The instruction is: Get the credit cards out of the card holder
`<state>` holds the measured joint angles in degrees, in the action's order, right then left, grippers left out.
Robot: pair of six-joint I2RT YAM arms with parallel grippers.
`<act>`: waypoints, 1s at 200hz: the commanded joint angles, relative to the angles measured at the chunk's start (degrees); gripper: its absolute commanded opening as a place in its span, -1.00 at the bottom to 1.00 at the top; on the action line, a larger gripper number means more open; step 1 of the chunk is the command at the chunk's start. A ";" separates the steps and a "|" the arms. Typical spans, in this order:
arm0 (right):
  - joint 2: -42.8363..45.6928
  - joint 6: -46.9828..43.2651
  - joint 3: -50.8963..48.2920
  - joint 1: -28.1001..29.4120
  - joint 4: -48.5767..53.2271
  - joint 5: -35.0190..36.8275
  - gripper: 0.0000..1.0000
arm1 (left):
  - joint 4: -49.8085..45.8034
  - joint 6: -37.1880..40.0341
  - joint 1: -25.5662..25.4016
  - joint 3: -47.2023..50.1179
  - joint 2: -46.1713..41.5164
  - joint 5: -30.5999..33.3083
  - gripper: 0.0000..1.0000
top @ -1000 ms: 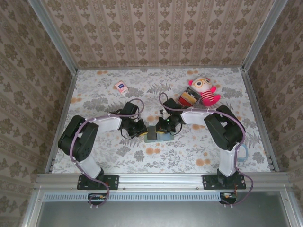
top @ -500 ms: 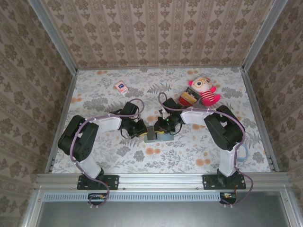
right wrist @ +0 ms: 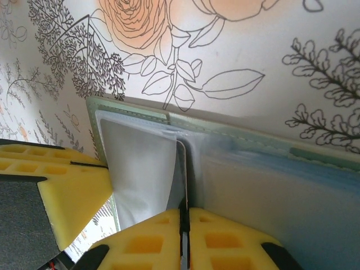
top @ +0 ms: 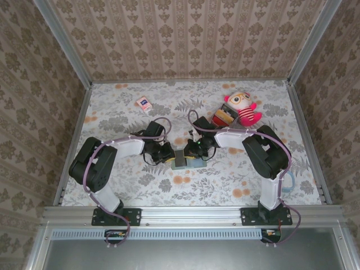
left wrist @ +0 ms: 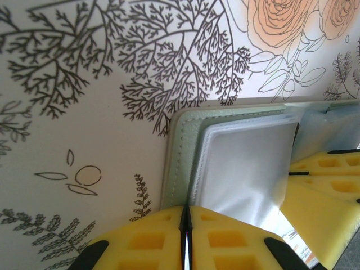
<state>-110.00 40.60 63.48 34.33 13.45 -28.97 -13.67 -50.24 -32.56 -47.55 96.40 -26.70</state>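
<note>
The fingers of the left gripper (left wrist: 185, 211) are close together on one edge of the card holder (left wrist: 181, 147), open on the table (left wrist: 84, 112); the right gripper (right wrist: 184, 214) is being pinched shut on a thin leaf, possibly a sleeve, at its fold.

Bright, even light; wrist views soft-focused up close, shadows faint.

1. My desk (top: 112, 118) is covered in a pale floral print.
2. The grey-green card holder (top: 180, 161) lies open at the middle, nearest me.
3. Farther back: a pink-and-white packet (top: 144, 103) on my left; on my right, stacked blocks (top: 223, 117) just beside a plush doll (top: 244, 108).
</note>
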 commanded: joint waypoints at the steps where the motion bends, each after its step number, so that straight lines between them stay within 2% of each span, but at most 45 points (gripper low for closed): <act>1: 0.42 -0.08 -0.20 0.18 0.38 0.30 -0.87 | -2.76 1.46 -0.23 -0.08 1.09 1.47 -0.70; 35: 2.86 -0.90 -0.24 -0.31 2.81 2.24 -0.96 | -4.21 2.41 -0.21 -0.77 0.49 2.08 -0.64; 75: 4.91 -3.64 -0.31 -1.32 7.68 5.01 -0.97 | -5.49 3.15 -0.14 -1.57 -0.25 2.52 -0.62; 159: 3.86 -4.35 -0.60 -1.89 7.11 4.39 -0.94 | -7.09 4.53 -0.23 -5.11 -4.68 3.67 -0.69; 200: 2.88 -4.29 -0.45 -1.89 6.42 3.57 -0.91 | -3.17 3.58 -1.36 -5.75 -3.21 -0.26 -0.74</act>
<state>-106.13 37.23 63.26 32.62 18.87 -25.28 -18.44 -47.31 -32.86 -51.92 92.64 -24.51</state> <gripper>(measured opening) 0.047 0.138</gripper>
